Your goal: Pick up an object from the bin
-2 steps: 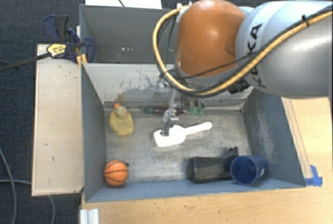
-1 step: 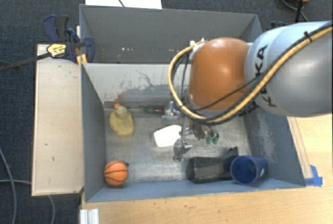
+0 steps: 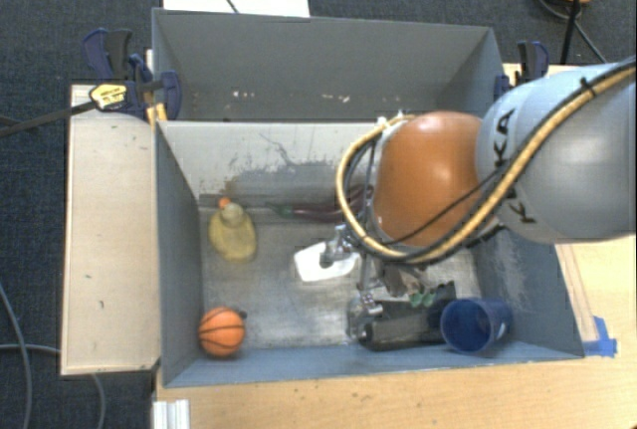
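Note:
My gripper [image 3: 364, 302] hangs low in the bin's front middle, just under the arm's orange cover. It is right above the left end of a flat black thing [image 3: 400, 328] lying along the front wall. A white flat piece [image 3: 320, 265] lies just left of the gripper, touching or nearly touching it. A dark blue cup [image 3: 475, 325] lies on its side at the black thing's right end, mouth facing left.
A pale yellow squeeze bottle with an orange cap [image 3: 232, 234] stands at the left. A small orange basketball [image 3: 221, 331] rests in the front left corner. The arm and its cables cover the bin's right half.

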You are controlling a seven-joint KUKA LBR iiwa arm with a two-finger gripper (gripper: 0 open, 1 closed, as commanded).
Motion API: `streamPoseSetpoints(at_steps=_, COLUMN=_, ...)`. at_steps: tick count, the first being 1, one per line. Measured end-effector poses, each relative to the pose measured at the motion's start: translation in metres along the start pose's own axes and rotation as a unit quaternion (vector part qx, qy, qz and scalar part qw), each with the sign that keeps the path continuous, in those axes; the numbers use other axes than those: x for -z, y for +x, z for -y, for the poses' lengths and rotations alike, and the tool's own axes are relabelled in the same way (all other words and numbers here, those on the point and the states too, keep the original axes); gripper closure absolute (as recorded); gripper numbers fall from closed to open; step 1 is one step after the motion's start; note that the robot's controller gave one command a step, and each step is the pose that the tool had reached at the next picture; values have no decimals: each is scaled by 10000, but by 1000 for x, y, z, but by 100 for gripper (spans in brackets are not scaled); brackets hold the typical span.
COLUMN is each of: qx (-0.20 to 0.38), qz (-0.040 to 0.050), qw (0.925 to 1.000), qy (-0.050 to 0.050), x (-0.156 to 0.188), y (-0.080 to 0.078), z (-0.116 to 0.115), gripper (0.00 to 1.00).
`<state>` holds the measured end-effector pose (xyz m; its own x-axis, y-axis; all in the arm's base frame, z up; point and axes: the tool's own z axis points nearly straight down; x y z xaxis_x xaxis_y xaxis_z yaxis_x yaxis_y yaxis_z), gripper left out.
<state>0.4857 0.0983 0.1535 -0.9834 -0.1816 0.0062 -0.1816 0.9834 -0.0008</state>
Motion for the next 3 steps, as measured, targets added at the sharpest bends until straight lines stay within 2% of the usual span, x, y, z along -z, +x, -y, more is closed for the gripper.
streamPoseSetpoints(at_steps=1, qx=0, qz=39, qw=10000, qy=-8, x=3, y=-3, z=-2, gripper=0)
streamPoseSetpoints(at_steps=2, qx=-8, qz=38, qw=10000, qy=-8, x=3, y=-3, z=-1, gripper=0)
streamPoseSetpoints(at_steps=3, qx=-1246, qz=43, qw=9922, qy=-24, x=-80, y=-62, z=33, gripper=100)
